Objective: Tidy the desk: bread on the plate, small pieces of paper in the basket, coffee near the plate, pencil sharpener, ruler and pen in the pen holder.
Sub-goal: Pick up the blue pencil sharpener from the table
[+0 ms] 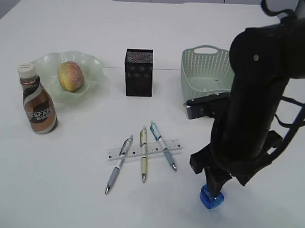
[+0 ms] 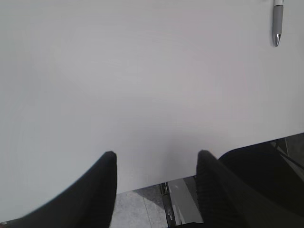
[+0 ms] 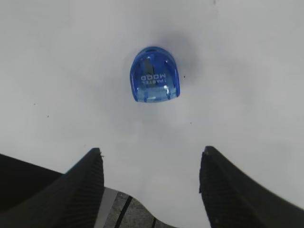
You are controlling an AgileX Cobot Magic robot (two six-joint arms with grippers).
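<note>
A blue pencil sharpener (image 1: pixel 211 197) lies on the table near the front right; it also shows in the right wrist view (image 3: pixel 154 76). My right gripper (image 3: pixel 151 156) hangs open just above and short of it, touching nothing. In the exterior view that gripper (image 1: pixel 215 184) stands right over the sharpener. Three pens (image 1: pixel 144 152) lie across a clear ruler (image 1: pixel 143 150) at the front middle. The black pen holder (image 1: pixel 139 72) stands behind them. The bread (image 1: pixel 70 75) lies on the green plate (image 1: pixel 96 67), and the coffee bottle (image 1: pixel 38 102) stands beside it. My left gripper (image 2: pixel 156 159) is open and empty over the table's edge. No paper pieces show.
A pale green basket (image 1: pixel 206 71) stands at the back right, partly behind my right arm. A pen tip (image 2: pixel 276 23) shows at the top right of the left wrist view. The table's front edge lies just under both grippers.
</note>
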